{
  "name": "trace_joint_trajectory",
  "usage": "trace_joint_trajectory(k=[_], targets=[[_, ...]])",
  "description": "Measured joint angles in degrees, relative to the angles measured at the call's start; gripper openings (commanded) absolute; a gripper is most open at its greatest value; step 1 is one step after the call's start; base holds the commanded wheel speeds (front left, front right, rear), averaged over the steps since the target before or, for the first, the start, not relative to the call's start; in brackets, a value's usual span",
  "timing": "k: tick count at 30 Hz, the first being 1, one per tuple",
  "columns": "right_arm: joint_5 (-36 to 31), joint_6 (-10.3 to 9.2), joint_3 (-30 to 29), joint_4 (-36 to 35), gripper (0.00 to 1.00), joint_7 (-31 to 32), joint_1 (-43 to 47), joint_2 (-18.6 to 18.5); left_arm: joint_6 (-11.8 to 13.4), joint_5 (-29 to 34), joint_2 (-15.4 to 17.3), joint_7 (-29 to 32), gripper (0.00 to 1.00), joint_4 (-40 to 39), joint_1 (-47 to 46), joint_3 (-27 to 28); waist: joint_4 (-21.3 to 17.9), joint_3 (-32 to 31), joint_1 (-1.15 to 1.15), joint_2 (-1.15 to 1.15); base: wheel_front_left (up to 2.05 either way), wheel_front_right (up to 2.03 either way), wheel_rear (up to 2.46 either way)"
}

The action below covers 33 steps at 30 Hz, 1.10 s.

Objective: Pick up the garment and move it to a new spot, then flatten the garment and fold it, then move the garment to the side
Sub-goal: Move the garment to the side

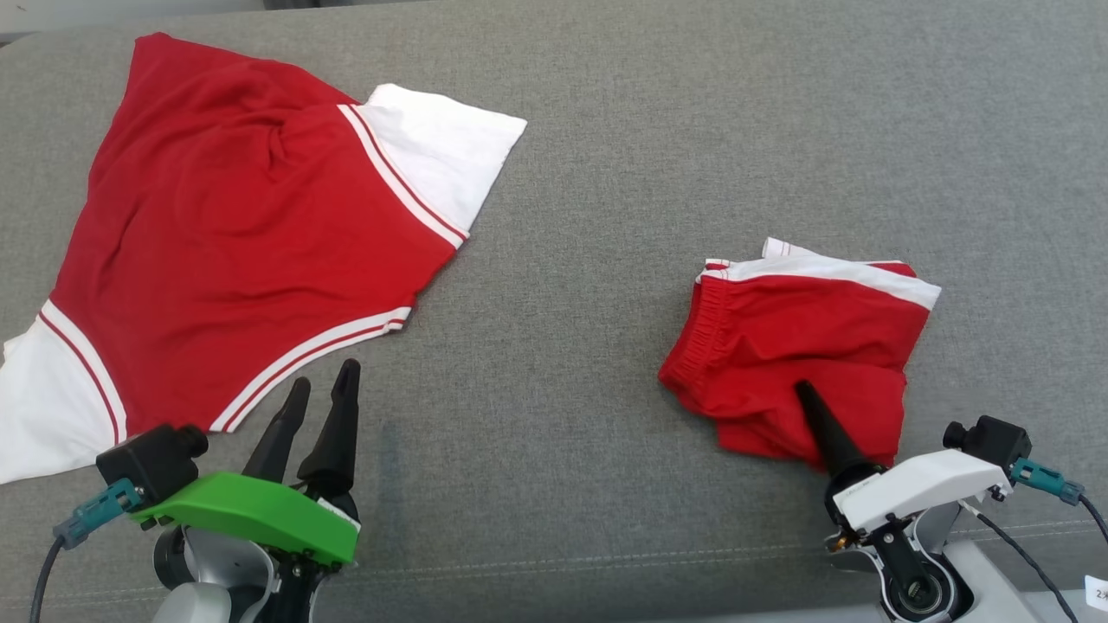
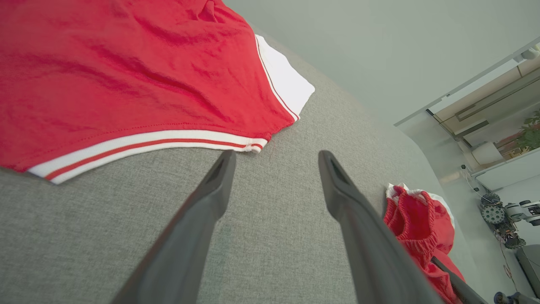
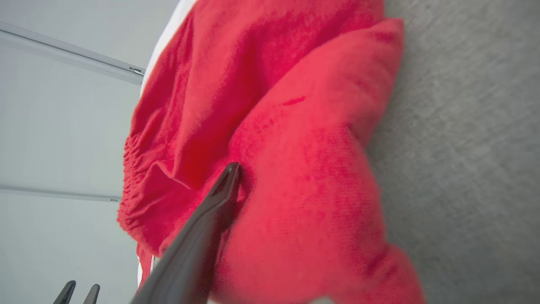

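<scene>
Got the right claw (image 1: 805,394) poked into the crumpled red shorts (image 1: 779,337): one finger on top, the other buried in a fold, nearly wide open, though can't tell any grip. Left claw (image 1: 325,374) spread wide, empty, near the red-and-white T-shirt (image 1: 234,234) hem. All on grey upholstery (image 1: 606,173), garments well apart.

Grey woven upholstery (image 1: 606,173) here, broad and flat, with a stitched seam (image 1: 606,558) running along its near edge. Over on the left, a red shirt (image 1: 234,242) with white, red-striped sleeves lies spread out, slightly rumpled. Well apart on the right, red shorts (image 1: 796,346) with white trim sit bunched in a heap.
</scene>
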Motion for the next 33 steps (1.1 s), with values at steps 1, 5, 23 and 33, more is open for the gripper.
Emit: trace_joint_trajectory(k=[1,5,23,33], targets=[[0.2,0.37,0.1,0.0,0.0,-0.1,0.0,0.4,0.0,0.0,-0.1,0.0,1.0,0.0,0.0,-0.1,0.1,-0.2,0.0,0.0,0.0,0.0,0.0],[2.2,0.48,-0.1,-1.7,0.0,-1.5,0.1,1.8,0.0,0.0,-0.4,-0.1,1.0,0.8,0.0,0.0,0.3,-1.0,0.0,0.0,0.0,0.0,0.0],[21.5,0.96,0.7,-21.0,0.0,-0.5,7.9,6.1,0.5,-0.3,-1.6,-2.0,1.0,1.3,0.2,1.6,-1.8,-6.5,0.0,0.0,0.0,0.0,0.0],[18.8,-3.65,0.8,-18.1,0.0,1.6,11.8,2.6,0.5,-0.6,-1.7,-1.6,1.0,0.0,1.5,1.7,-2.3,-7.6,0.0,0.0,0.0,0.0,0.0]])
